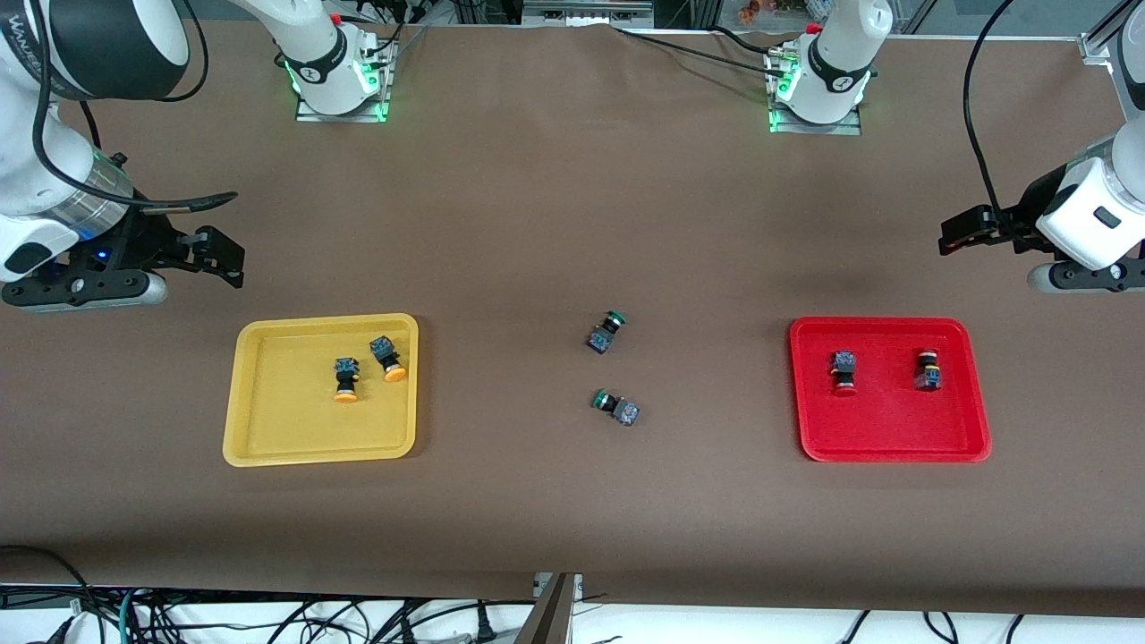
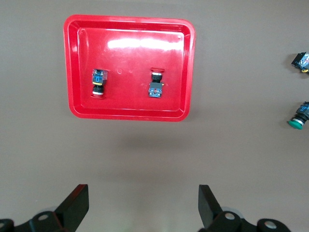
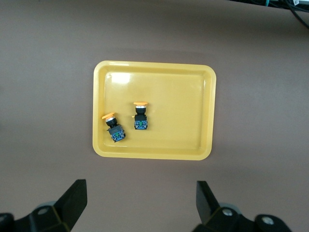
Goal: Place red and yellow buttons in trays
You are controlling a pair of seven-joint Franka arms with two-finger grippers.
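Two yellow buttons [image 1: 346, 378] [image 1: 387, 357] lie on their sides in the yellow tray [image 1: 286, 429]. Two red buttons [image 1: 843, 371] [image 1: 928, 368] lie in the red tray [image 1: 894, 434]. My right gripper [image 1: 215, 258] is open and empty, held over bare table beside the yellow tray [image 3: 178, 96]; its wrist view shows both yellow buttons [image 3: 114, 128] [image 3: 140, 116]. My left gripper [image 1: 959, 237] is open and empty, held over bare table beside the red tray [image 2: 130, 58]; its wrist view shows both red buttons [image 2: 98, 83] [image 2: 156, 84].
Two green-capped switches [image 1: 606, 331] [image 1: 616, 406] lie on the brown table between the trays, also in the left wrist view [image 2: 300, 116] [image 2: 301, 60]. The arm bases [image 1: 340, 80] [image 1: 818, 89] stand along the table's edge farthest from the front camera.
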